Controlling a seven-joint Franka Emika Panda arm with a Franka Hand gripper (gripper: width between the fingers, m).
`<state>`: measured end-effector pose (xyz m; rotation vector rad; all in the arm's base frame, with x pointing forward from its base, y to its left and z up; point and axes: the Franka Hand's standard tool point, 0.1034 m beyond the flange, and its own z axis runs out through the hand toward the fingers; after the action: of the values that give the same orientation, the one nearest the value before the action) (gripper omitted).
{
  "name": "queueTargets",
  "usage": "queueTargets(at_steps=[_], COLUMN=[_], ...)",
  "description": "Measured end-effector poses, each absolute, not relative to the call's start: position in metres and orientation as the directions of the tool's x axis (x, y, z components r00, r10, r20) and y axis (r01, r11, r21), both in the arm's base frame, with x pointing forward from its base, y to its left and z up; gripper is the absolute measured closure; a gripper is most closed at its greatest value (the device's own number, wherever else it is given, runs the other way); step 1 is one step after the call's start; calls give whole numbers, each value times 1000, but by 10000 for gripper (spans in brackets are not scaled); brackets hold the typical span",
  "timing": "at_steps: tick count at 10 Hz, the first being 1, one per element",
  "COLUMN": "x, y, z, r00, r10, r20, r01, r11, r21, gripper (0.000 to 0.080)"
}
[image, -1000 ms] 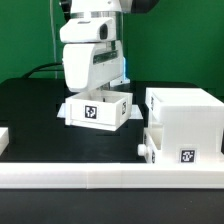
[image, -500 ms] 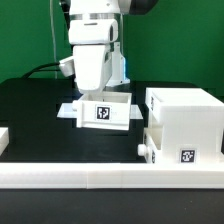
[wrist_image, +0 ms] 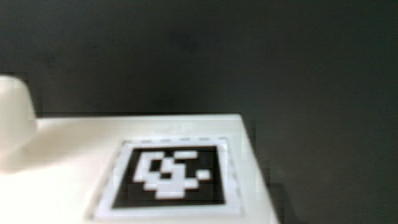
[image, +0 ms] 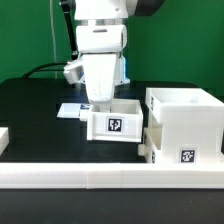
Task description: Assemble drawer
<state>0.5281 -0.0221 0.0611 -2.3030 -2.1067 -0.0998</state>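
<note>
In the exterior view my gripper reaches down into a small open-top white tray with a square tag on its front. The gripper is shut on the tray's back wall; its fingertips are hidden inside the tray. The tray sits just left of the tall white housing, almost touching it. A second tagged tray with a small knob sits low in the housing's front. The wrist view shows a blurred tag on a white tray face over the black table.
A long white rail runs along the table's front edge, with a white end piece at the exterior view's left. The marker board lies flat behind the held tray. A green wall stands behind.
My gripper has carried the tray toward the exterior view's right and nearer the camera, from the table's middle to beside the housing. The marker board behind it was already in view.
</note>
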Motion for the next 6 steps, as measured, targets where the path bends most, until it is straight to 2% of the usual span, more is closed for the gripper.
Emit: queueTargets(at_steps=[4,6], x=[528,538], y=[-23,-18], z=[60,63], r00=[87,77], r10=[994,995], r20=[59,61], r01=[996,997], r11=[-89,-79], r21=[25,25], gripper=[757,757])
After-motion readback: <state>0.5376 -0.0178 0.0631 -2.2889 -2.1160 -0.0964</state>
